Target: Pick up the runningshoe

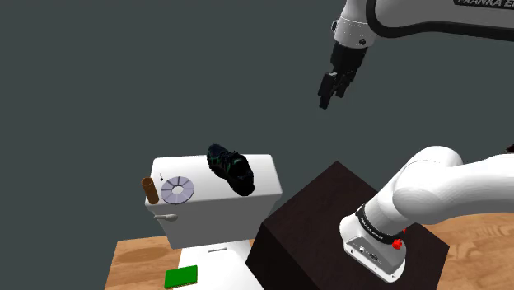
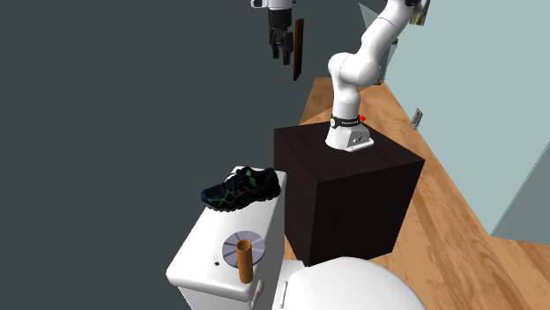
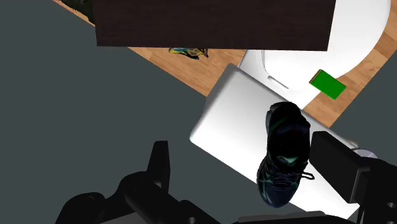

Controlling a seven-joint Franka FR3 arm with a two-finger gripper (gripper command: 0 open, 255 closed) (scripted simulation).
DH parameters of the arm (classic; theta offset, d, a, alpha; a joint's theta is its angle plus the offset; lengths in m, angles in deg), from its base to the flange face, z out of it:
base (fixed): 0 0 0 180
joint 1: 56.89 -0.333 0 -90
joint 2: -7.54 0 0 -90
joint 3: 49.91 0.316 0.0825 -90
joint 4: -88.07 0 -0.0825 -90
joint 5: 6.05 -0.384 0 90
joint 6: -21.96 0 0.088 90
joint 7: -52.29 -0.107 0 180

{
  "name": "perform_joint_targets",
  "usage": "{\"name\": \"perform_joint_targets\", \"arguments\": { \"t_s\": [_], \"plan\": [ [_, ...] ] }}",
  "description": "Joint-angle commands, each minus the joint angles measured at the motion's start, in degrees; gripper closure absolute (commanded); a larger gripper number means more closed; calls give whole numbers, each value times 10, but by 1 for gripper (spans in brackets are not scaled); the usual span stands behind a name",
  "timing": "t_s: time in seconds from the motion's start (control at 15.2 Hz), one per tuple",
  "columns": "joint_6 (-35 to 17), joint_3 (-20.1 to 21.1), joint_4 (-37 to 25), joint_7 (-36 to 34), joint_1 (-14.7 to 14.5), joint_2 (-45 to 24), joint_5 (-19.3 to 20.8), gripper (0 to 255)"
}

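Hovering open-fingered and empty, the gripper sits, in the shoulder view, at two o'clock from the dark running shoe on the white tank lid.

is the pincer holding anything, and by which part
Nothing is held. The pincer hangs open, well above the running shoe lying on the toilet tank.

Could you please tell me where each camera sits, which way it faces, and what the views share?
Shoulder view: beside and behind the stand, looking down at the running shoe on the white toilet tank; arm and gripper show.
Second exterior view: above the toilet bowl, facing the stand across the tank; the arm shows.
Wrist view: on the hand, looking down on the shoe past the open fingers.
Shared: all three show the shoe on the tank.
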Motion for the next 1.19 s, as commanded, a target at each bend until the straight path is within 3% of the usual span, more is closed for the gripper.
{"name": "perform_joint_targets", "arguments": {
  "t_s": [0.0,0.53,1.12],
  "plan": [
    [0,0,0,0,0,0,0,0],
    [-142,25,-1,28,-31,-143,-2,0],
    [-270,61,-53,48,-58,-325,17,0]
  ]
}}
